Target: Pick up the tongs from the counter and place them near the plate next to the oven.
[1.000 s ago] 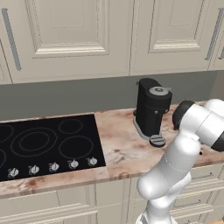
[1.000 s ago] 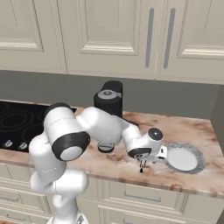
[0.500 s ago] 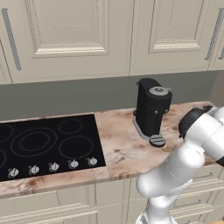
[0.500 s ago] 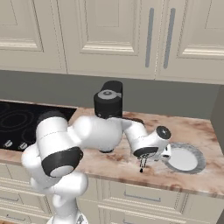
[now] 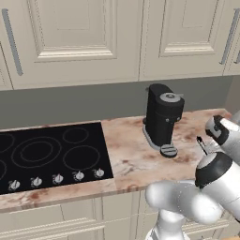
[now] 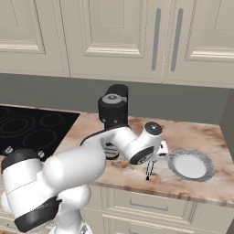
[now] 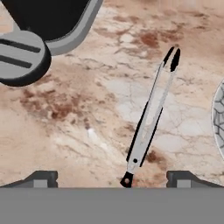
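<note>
The tongs (image 7: 151,116) lie flat on the pinkish marbled counter (image 7: 87,113), silver with dark tips, slanting from upper right to lower left in the hand view. Their near end reaches down between my gripper's (image 7: 111,177) two tips, which stand wide apart and open. In the right base view the gripper (image 6: 153,160) hangs just over the tongs (image 6: 149,170), a little left of the grey plate (image 6: 191,165). From the left base view the tongs (image 5: 200,143) show as a thin dark line by the hand at the counter's right end.
The black coffee machine (image 6: 114,109) stands behind and left of the hand, its round base (image 7: 22,54) close to the tongs. A black cooktop (image 5: 47,152) with knobs takes the counter's left part. The plate's rim (image 7: 218,127) lies just right of the tongs.
The arm's elbow and forearm have swung lower, and the hand has shifted slightly above the tongs. The tongs lie where they were.
</note>
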You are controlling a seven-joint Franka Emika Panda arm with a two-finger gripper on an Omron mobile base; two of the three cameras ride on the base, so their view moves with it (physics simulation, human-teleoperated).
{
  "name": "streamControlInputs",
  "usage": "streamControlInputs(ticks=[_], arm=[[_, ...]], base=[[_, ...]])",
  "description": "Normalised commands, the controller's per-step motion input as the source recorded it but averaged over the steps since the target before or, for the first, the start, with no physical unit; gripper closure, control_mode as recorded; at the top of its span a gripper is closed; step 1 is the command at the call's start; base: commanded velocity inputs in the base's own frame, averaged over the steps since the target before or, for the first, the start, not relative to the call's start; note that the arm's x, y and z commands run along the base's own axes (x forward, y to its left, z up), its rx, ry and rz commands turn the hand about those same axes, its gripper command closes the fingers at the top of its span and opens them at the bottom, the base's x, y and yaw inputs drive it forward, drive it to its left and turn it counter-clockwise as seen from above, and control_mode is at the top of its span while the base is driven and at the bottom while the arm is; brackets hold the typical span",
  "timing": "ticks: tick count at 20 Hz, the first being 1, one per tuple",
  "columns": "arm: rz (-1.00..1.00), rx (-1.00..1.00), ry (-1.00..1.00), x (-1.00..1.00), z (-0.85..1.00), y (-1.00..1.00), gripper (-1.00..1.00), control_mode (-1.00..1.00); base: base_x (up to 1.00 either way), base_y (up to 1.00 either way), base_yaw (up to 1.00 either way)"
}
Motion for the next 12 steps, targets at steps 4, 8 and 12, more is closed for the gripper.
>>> streamControlInputs(ticks=[4, 8, 12], arm=[[0.06, -0.19, -0.05, -0.55, 0.47, 0.62, -1.0, -1.0], [0.05, -0.21, -0.08, -0.57, 0.52, 0.61, -1.0, -1.0], [0.03, -0.22, -0.15, -0.49, 0.71, 0.44, -1.0, -1.0]], base=[[0.0, 0.0, 0.0], [0.0, 0.0, 0.0], [0.0, 0.0, 0.0]])
